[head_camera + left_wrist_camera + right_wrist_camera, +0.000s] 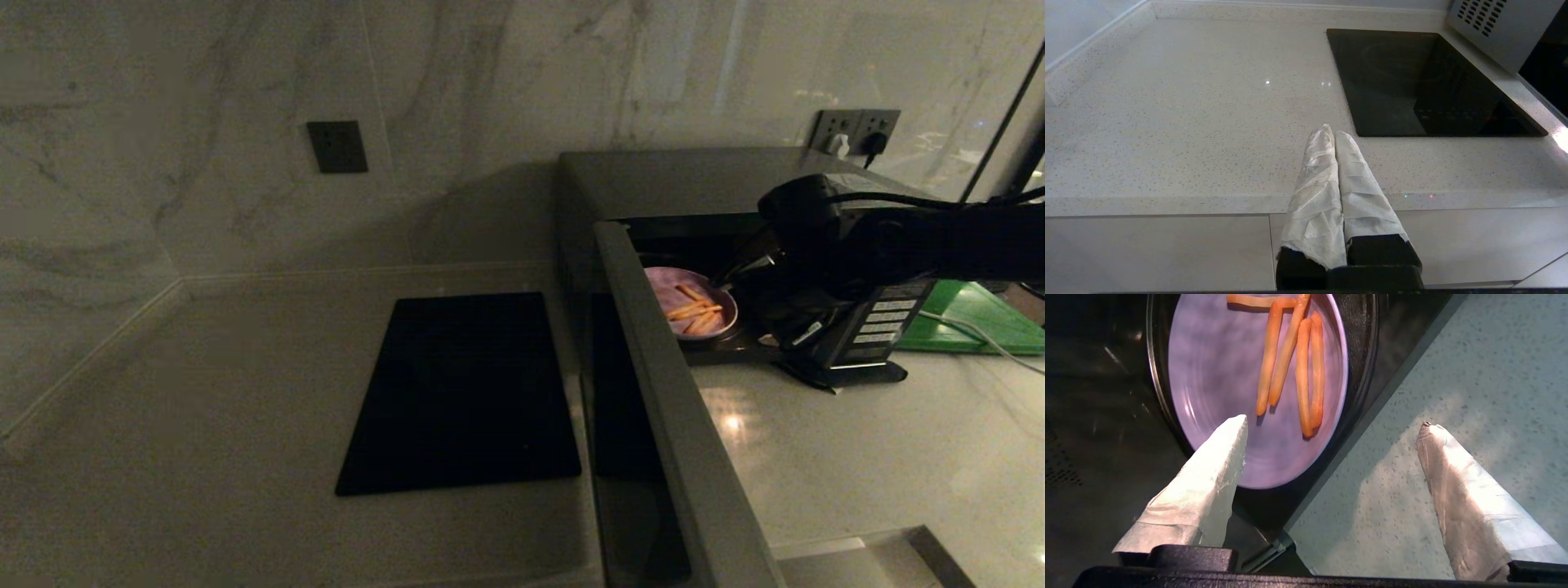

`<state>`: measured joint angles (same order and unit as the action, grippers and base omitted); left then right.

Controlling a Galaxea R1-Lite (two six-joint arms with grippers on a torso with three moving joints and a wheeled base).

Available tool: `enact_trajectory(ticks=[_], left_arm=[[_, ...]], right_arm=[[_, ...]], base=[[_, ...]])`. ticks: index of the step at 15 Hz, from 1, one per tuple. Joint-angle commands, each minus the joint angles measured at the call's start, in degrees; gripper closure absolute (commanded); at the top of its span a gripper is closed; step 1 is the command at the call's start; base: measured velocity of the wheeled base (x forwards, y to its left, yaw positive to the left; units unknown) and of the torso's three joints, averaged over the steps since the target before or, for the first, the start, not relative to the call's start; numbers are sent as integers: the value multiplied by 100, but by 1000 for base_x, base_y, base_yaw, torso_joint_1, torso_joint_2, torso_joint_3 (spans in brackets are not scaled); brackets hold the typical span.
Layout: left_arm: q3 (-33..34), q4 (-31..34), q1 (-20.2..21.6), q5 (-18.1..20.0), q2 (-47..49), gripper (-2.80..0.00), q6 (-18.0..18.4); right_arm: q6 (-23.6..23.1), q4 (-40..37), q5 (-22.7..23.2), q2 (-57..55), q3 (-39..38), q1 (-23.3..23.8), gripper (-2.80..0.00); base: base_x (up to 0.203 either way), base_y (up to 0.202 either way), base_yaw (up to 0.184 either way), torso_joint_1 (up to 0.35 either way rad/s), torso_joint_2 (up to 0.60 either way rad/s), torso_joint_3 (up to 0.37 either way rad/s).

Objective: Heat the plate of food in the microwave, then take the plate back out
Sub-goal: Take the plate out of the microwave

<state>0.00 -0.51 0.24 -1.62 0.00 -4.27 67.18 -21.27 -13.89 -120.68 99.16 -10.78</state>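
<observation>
The plate of food is sitting inside the open microwave. The right gripper is hovering at its near rim, fingers spread wide, holding nothing. Next comes closing the fingers at the rim.

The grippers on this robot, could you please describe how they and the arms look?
Both grippers have long tapering fingers wrapped in crinkled white tape on black bases: the left gripper and the right gripper. The head view shows the right arm as bulky black housing with black cables running along it.
</observation>
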Motion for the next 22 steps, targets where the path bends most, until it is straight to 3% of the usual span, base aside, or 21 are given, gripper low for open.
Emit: enact_trajectory(ticks=[1, 8, 11, 13, 14, 22], left_arm=[[0, -2, 2, -5, 9, 0, -4], [0, -2, 2, -5, 9, 0, -4], [0, -2, 2, -5, 9, 0, -4], [0, -2, 2, -5, 9, 0, -4], [0, -2, 2, -5, 9, 0, -4], [0, -2, 2, -5, 9, 0, -4]], right_arm=[[85, -13, -8, -104, 83, -3, -280], [534, -1745, -8, -315, 1381, 3, -280], [579, -1758, 8, -493, 1466, -22, -280], [845, -1779, 29, -534, 1447, -15, -280], [929, -1784, 42, -535, 1425, -12, 0], [847, -1775, 212, -604, 1311, 39, 0]], base=[[0, 0, 0, 0, 0, 0], [0, 0, 0, 0, 0, 0], [0, 0, 0, 0, 0, 0], [0, 0, 0, 0, 0, 0], [0, 0, 0, 0, 0, 0], [0, 0, 0, 0, 0, 0]])
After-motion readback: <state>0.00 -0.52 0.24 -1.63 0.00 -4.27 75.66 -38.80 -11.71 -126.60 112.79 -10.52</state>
